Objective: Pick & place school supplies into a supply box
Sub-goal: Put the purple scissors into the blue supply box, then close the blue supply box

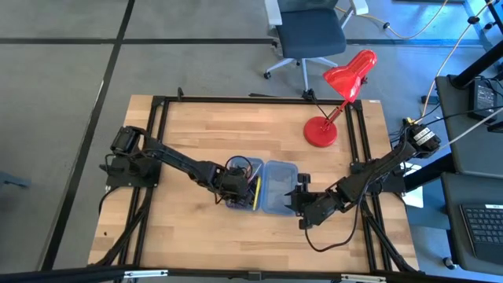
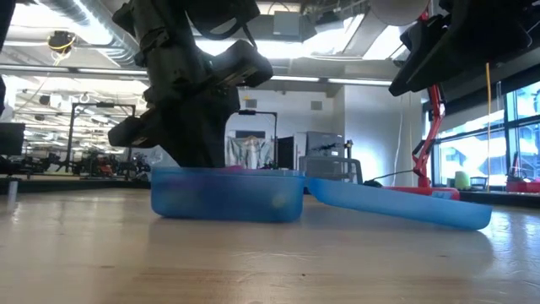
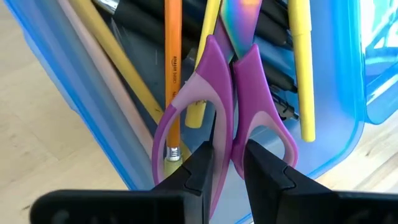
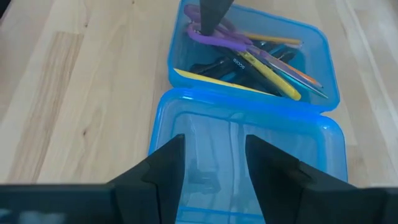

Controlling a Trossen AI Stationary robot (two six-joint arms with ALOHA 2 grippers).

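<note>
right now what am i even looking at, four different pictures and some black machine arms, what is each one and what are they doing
These are two robot arms at a wooden table, seen at one moment by four cameras. One camera looks straight down, one sits at table height, and one rides on each arm's wrist.

An open blue supply box lies on the table, with a red desk lamp farther back. One half of the box already holds pens and pencils.

The left gripper is down in that half, its fingers pinching the handles of purple scissors. The right gripper hangs open above the box's empty half, holding nothing.
</note>
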